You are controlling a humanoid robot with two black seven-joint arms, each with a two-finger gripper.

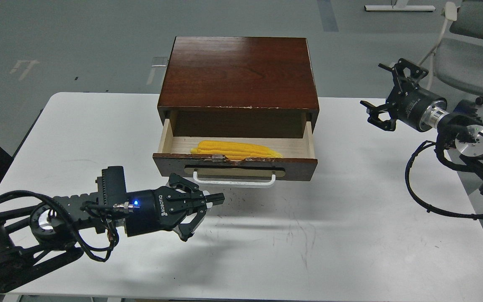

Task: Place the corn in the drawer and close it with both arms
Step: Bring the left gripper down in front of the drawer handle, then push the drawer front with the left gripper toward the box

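Hovering low over the near left of the bench [99, 126], the left tool [201, 212] points right with its fingers closed and nothing between them, just short of the drawer front. The right tool [386, 98] hangs well off to the right, above the bench's far right corner, its fingers apart and empty. Between them the drawer [235, 167] stands pulled out of the dark wooden cabinet [239, 71], its white handle [234, 180] facing near. The corn [235, 149] lies lengthwise inside, against the front wall, tip to the right. The placing step looks done; closing is what remains. The next move, I judge, calls for the left tool to come to the drawer front, by the handle, and push it toward the far side so it slides in straight without jamming.
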